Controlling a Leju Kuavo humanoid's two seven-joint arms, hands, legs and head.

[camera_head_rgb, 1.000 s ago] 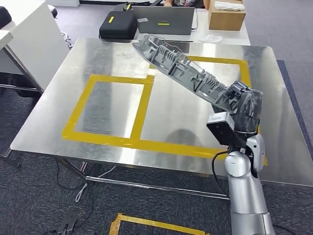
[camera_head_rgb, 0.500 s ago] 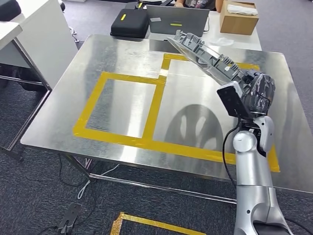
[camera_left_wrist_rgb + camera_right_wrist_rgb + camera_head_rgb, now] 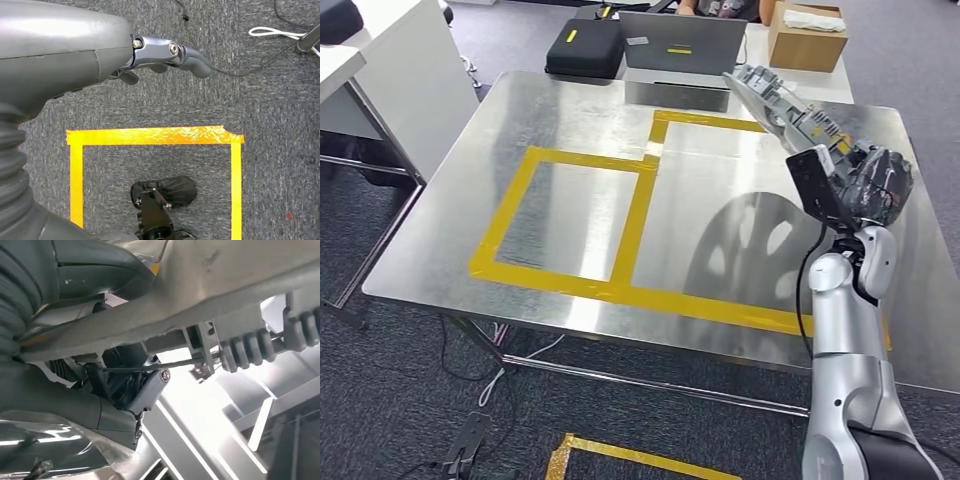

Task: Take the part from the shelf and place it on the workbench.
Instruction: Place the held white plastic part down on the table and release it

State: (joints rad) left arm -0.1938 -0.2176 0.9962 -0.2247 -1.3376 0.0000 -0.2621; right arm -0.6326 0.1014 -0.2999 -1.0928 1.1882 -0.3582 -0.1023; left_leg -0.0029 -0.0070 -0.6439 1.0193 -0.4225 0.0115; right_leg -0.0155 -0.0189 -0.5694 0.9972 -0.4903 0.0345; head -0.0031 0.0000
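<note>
Head view: right robot hand (image 3: 875,180) holds part (image 3: 780,105) angled up-left over workbench (image 3: 569,210).

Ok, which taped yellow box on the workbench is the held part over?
The right-hand box, not the left one; the part in the right hand hangs above its far edge.

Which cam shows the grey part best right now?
Head view: the grey part shows lengthwise, gripped by the right hand above the workbench. Right wrist view gives a close underside. Left wrist view faces floor.
</note>
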